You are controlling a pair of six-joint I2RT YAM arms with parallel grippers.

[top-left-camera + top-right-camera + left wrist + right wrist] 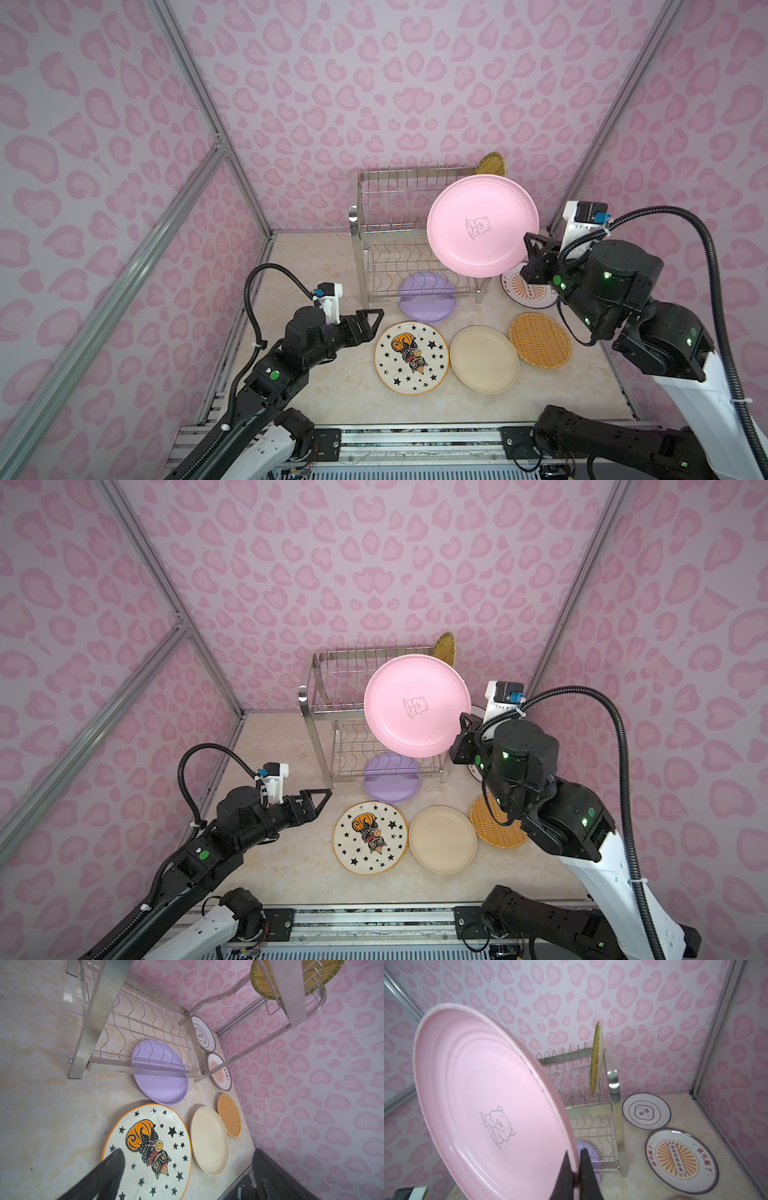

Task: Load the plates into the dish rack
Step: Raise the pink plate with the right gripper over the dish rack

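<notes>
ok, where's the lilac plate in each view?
In a top view: lilac plate centre, partly under the dish rack's front rail.
In a top view: same spot.
Left wrist: beyond the star plate.
Right wrist: sliver behind the right gripper.
Shared landmark: that front rail.

One plate (492,164) stands in the dish rack (415,171)

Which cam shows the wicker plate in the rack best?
Right wrist: wicker plate stands edge-on between dish rack prongs. Both top views show only its top behind the pink plate; left wrist crops it behind wires.
</notes>
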